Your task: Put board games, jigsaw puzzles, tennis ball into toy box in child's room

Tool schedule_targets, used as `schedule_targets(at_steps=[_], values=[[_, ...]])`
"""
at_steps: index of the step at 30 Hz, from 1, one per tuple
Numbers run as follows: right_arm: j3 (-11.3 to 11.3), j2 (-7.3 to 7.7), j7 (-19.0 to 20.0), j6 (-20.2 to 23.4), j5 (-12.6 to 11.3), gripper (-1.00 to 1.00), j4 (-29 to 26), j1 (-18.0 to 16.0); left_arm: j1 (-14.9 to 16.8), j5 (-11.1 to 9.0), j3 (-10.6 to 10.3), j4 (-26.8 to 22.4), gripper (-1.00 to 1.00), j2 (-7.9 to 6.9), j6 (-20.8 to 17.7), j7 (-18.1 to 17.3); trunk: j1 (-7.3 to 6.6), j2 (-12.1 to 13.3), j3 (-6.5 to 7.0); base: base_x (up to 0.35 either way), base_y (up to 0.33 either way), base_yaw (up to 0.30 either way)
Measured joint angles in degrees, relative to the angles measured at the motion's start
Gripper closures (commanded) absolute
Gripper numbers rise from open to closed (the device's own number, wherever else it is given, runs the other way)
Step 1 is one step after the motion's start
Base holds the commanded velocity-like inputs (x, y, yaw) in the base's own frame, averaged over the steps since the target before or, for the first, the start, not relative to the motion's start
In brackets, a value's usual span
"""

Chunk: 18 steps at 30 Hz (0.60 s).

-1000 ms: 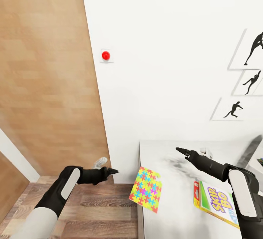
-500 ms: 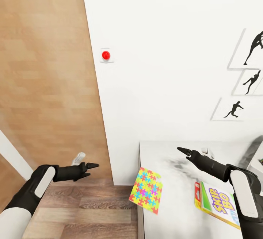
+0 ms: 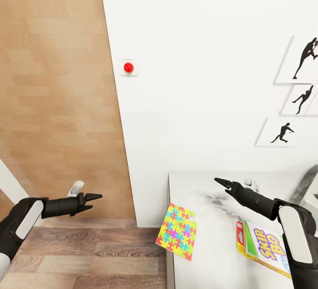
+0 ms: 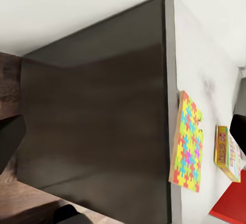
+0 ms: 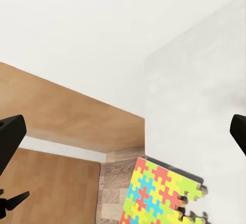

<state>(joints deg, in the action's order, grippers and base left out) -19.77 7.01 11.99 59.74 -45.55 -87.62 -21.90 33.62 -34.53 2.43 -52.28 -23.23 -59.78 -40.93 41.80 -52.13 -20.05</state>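
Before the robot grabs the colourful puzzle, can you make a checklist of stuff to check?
1. Jigsaw puzzle in sight: ok, it hangs over the table edge.
2. Left gripper near the puzzle: not ok, it hovers over the floor, apart from the table.
3. Right gripper free: ok, nothing in it, above the tabletop.
4. SKIP-BO box out of the way: ok, it lies apart from the puzzle.
5. Toy box location: cannot tell.

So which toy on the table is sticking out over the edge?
The colourful jigsaw puzzle. Its corner hangs off the table edge, while the SKIP-BO box lies fully on top, farther in.
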Motion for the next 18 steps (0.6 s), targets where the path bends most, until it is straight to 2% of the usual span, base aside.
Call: schedule_targets(at_steps=[4, 10, 18], values=[[0.0, 0.01, 0.0, 0.0, 0.0, -1.0, 0.0, 0.0, 0.0, 0.0, 0.1, 0.0, -1.0, -0.51, 0.0, -0.6, 0.88, -1.6, -0.35, -0.024, 0.0, 0.0], [0.0, 0.02, 0.0, 0.0, -0.1, -1.0, 0.0, 0.0, 0.0, 0.0, 0.1, 0.0, -1.0, -0.48, 0.0, -1.2, 2.21, -4.0, -0.88, -0.131, 0.0, 0.0], [0.0, -0.05, 0.0, 0.0, 0.0, -1.0, 0.0, 0.0, 0.0, 0.1, 0.0, 0.0, -1.0, -0.39, 0.0, -1.4, 3.96, -7.2, -1.99, -0.027, 0.0, 0.0]])
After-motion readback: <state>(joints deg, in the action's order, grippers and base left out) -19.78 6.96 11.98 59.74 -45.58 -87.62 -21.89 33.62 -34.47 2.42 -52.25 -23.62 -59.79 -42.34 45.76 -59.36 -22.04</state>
